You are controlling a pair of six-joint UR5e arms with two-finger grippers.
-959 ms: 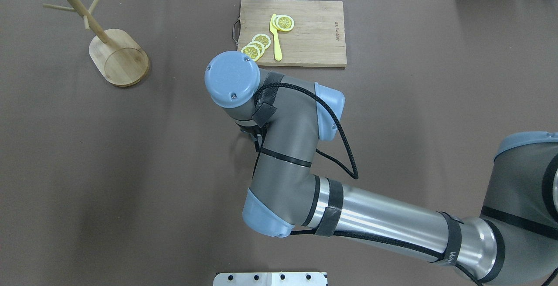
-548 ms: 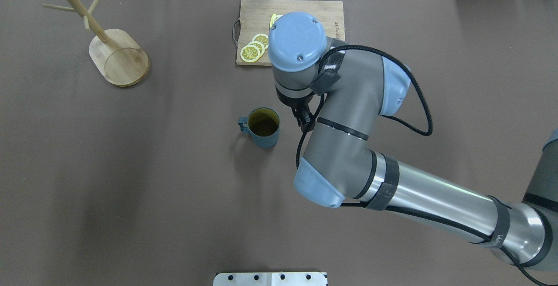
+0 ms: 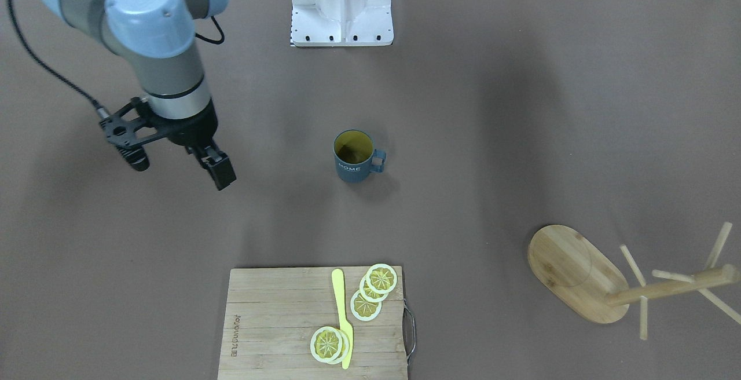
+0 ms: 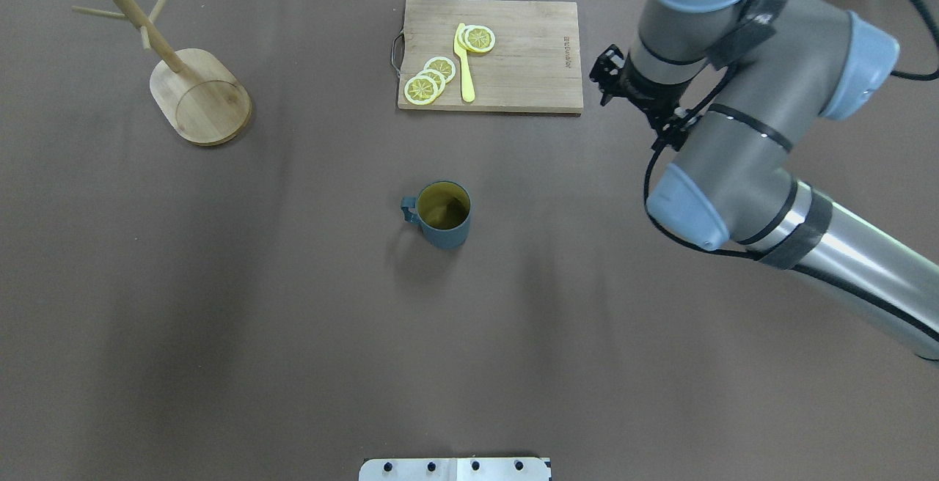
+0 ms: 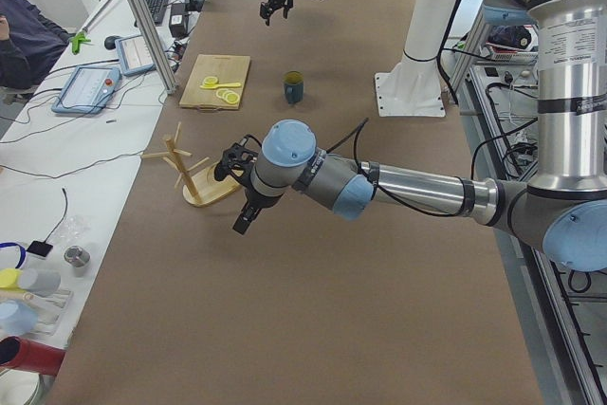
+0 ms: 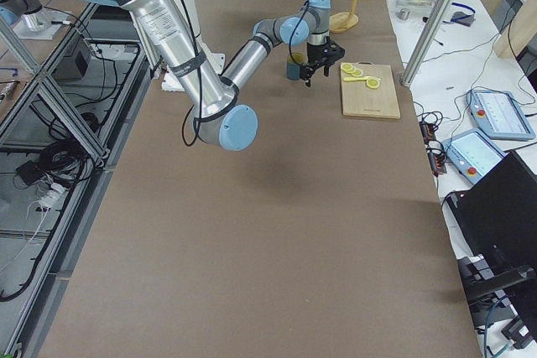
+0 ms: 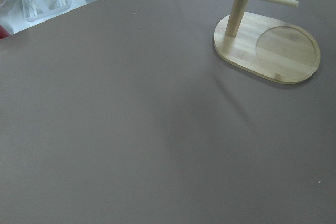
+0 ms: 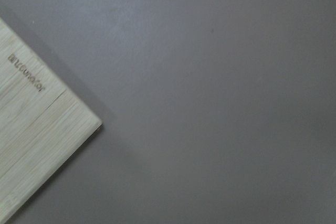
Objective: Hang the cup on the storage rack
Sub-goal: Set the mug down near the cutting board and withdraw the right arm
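A brown covering spreads over the whole table [image 4: 220,320], with the robot's white base plate [image 3: 341,3] at its near edge. Benches with teach pendants and cables run along the side of the room.

The cup [image 3: 353,160] stands upright near the middle of the table, alone, its handle turned toward the robot's left. Small white "HOME" lettering is readable on its side in the front-facing view, and the inside is yellowish. The storage rack [image 4: 202,96] stands upright well apart from it, at the far left, with nothing on its pegs. The left wrist camera looks down on its oval base.

On the far side of the table lies a slatted cutting board [image 4: 513,56] carrying lemon slices [image 4: 429,78] and a yellow knife [image 4: 464,63]. A short burnt-in mark runs along one edge of the board. It appears in the right wrist view as well, but the letters are too small and turned to read.

The right gripper [image 3: 176,168] hangs above bare table beside the board's right edge, well apart from the cup. Its fingers are spread and hold nothing. The left gripper [image 5: 239,227] shows only in the side view, above the table near the rack, and its fingers are apart.
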